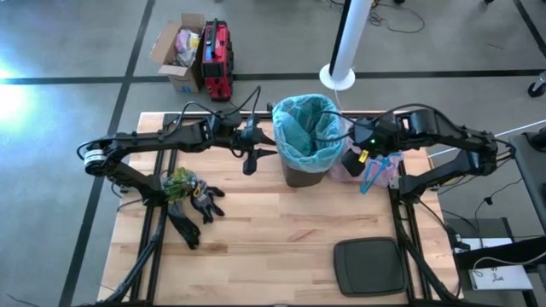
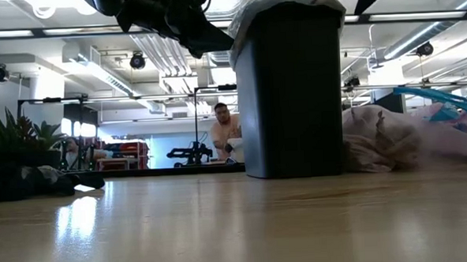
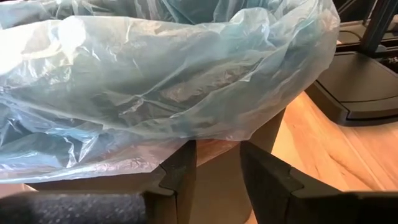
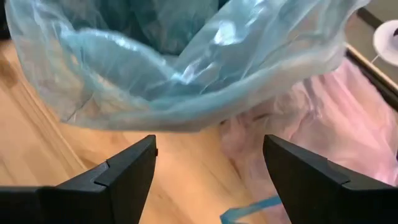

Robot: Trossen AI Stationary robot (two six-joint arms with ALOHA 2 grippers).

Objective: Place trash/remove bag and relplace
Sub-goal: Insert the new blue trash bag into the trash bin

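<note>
Presently my left hand (image 1: 248,160) hangs part-open and empty at the bin's (image 1: 309,167) nine o'clock; my right hand (image 4: 208,171), wide and empty, at three, above the pink bag (image 1: 381,170).

Robotics lab; concrete floor (image 1: 77,51), ceiling strip lights (image 2: 24,33), exposed ducts (image 2: 155,51).

You have a dark bin (image 1: 305,175) standing near the back middle of the wooden table (image 1: 273,247), lined with a light blue plastic bag (image 1: 303,128) folded over its rim. Black gloves (image 1: 194,213) lie at the table's left beside some green foliage (image 1: 180,182). A dark lid (image 1: 368,266) rests flat near the front right. On the floor behind, you'll see a cardboard box (image 1: 177,53) and a red case (image 1: 217,60). A person (image 2: 224,131) sits in the room beyond.
</note>
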